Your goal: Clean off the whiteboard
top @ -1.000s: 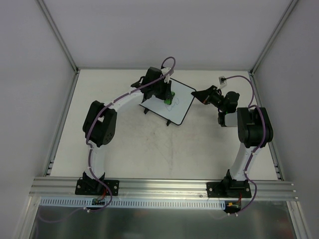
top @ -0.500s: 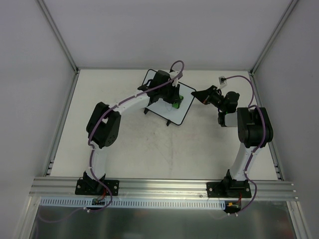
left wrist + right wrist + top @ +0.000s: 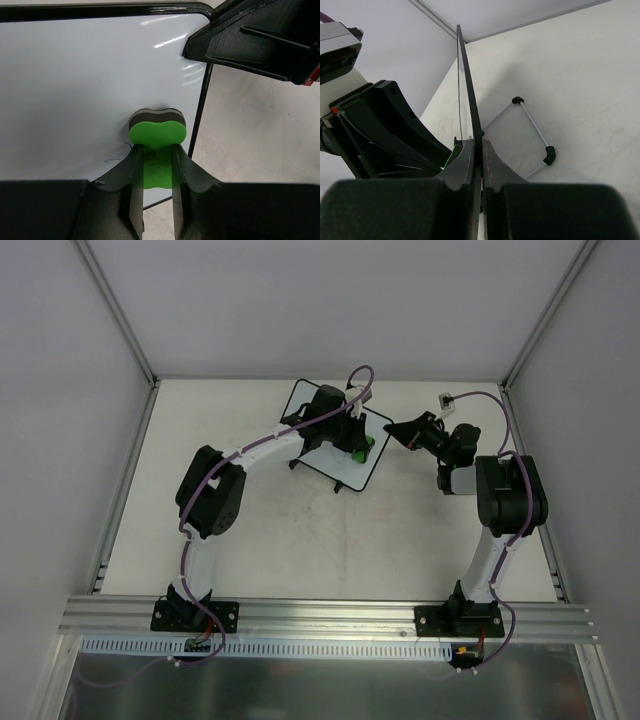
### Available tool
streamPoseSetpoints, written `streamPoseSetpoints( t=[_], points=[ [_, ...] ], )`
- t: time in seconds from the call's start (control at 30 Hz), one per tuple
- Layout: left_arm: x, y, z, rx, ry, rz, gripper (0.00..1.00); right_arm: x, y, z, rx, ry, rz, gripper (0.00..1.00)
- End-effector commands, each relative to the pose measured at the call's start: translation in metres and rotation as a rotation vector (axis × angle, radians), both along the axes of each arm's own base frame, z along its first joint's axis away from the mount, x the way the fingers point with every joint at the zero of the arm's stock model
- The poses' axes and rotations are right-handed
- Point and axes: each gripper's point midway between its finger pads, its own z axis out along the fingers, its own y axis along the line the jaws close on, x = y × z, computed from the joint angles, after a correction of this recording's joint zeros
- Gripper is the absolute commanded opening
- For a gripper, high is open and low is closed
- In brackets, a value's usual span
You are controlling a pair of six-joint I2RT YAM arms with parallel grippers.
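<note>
Eraser (image 3: 157,131) clenched in left gripper (image 3: 156,155) presses whiteboard (image 3: 75,75) near the edge that right gripper (image 3: 477,150) pinches.

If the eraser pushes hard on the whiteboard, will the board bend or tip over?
Probably stiff: the whiteboard edge looks straight in the right wrist view. It is likely light and tippy on its thin wire feet, but the right gripper, clamped on its rim, should steady it. Its glossy face may let the eraser slide easily.
</note>
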Motion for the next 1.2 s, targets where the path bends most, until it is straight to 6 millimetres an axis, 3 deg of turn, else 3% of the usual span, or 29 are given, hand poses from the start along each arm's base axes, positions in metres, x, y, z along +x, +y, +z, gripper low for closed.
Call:
streamPoseSetpoints(
  t=[0.0,0.3,0.43,0.7,0.97,1.17],
  points=[
    [0.002,0.010,-0.019,0.043,0.009,0.032,0.00,-0.021,0.020,0.060,-0.014,-0.320,0.099,0.00],
    [0.034,0.078,-0.026,0.093,-0.003,0.152,0.00,-0.022,0.021,0.060,-0.013,-0.320,0.102,0.00],
    [0.042,0.105,-0.038,0.121,0.012,0.192,0.00,-0.022,0.020,0.060,-0.014,-0.320,0.101,0.00],
    [0.054,0.136,-0.050,0.161,0.015,0.251,0.00,-0.022,0.020,0.061,-0.013,-0.321,0.103,0.00],
    [0.038,0.117,-0.058,0.114,0.058,0.213,0.00,-0.021,0.020,0.061,-0.013,-0.321,0.101,0.00],
    [0.028,0.075,-0.049,0.082,0.028,0.158,0.00,-0.022,0.020,0.060,-0.013,-0.319,0.103,0.00]
  ],
)
